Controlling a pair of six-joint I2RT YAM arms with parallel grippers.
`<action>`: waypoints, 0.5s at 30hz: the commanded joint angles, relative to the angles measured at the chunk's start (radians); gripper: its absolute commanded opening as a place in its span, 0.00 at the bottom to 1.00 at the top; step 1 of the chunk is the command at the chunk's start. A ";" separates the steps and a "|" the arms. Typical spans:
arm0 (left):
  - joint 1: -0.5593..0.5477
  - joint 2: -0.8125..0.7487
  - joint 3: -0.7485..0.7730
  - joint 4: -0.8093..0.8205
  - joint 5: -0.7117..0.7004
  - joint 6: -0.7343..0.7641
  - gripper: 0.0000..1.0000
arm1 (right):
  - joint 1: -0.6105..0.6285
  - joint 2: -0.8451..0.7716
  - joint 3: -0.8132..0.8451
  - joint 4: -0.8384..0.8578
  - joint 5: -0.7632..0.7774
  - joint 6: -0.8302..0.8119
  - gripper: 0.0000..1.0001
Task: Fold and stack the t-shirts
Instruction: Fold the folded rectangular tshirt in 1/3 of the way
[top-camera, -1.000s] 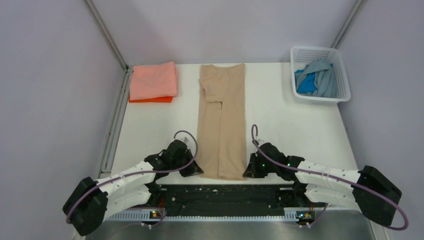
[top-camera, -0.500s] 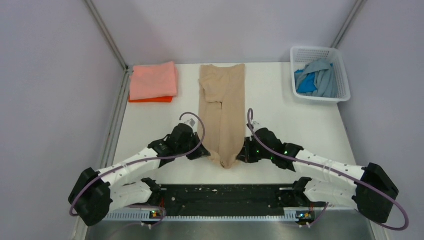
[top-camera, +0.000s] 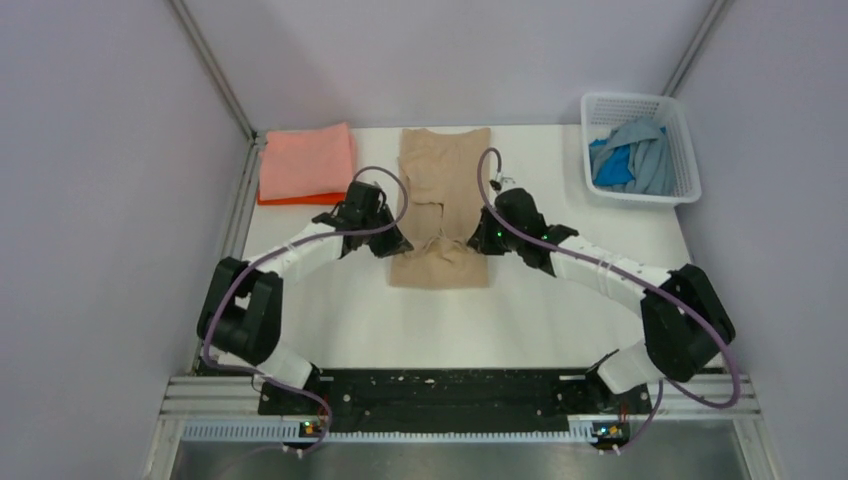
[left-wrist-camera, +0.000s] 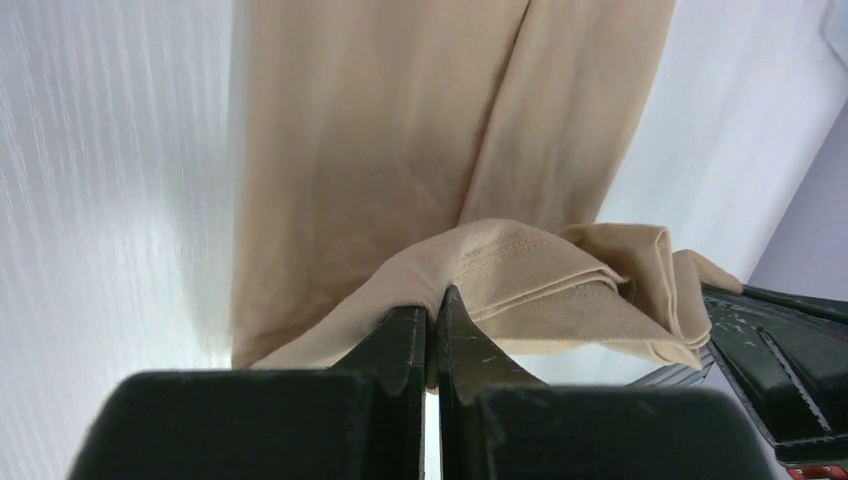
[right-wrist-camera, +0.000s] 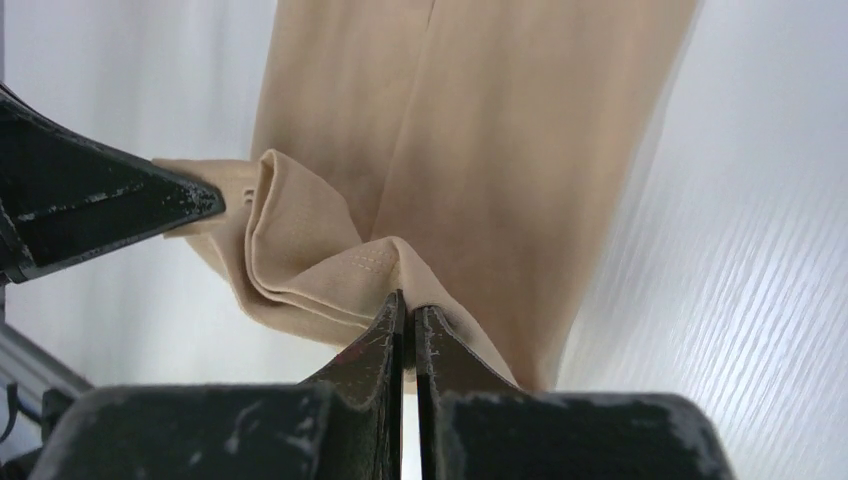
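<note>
A tan t-shirt (top-camera: 441, 271), folded into a long strip, lies down the middle of the white table (top-camera: 560, 300). Its near hem is lifted and doubled back over the rest. My left gripper (top-camera: 399, 243) (left-wrist-camera: 432, 300) is shut on the hem's left corner. At the hem's right corner my right gripper (top-camera: 479, 242) (right-wrist-camera: 408, 300) is shut too. In both wrist views the pinched cloth (left-wrist-camera: 520, 270) (right-wrist-camera: 320, 270) bunches in loose layers between the two grippers, above the flat part of the shirt. A folded salmon pink t-shirt (top-camera: 307, 160) rests on an orange one (top-camera: 300, 199) at the far left.
A white lattice basket (top-camera: 686, 150) at the far right corner holds a blue shirt (top-camera: 611, 170) and a light blue-grey one (top-camera: 641, 140). Grey walls close the table at the left, back and right. A black strip (top-camera: 440, 390) runs along the near edge.
Both grippers have travelled from the near edge toward the far side, carrying the tan shirt's near hem up and over. The shirt's visible length has shortened to about two thirds.
</note>
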 joint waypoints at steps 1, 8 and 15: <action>0.039 0.103 0.147 -0.009 0.041 0.066 0.00 | -0.054 0.092 0.126 0.062 -0.001 -0.075 0.00; 0.076 0.233 0.318 -0.064 0.043 0.118 0.00 | -0.129 0.221 0.230 0.079 -0.034 -0.128 0.00; 0.097 0.341 0.428 -0.087 0.022 0.156 0.00 | -0.194 0.330 0.284 0.124 -0.069 -0.139 0.00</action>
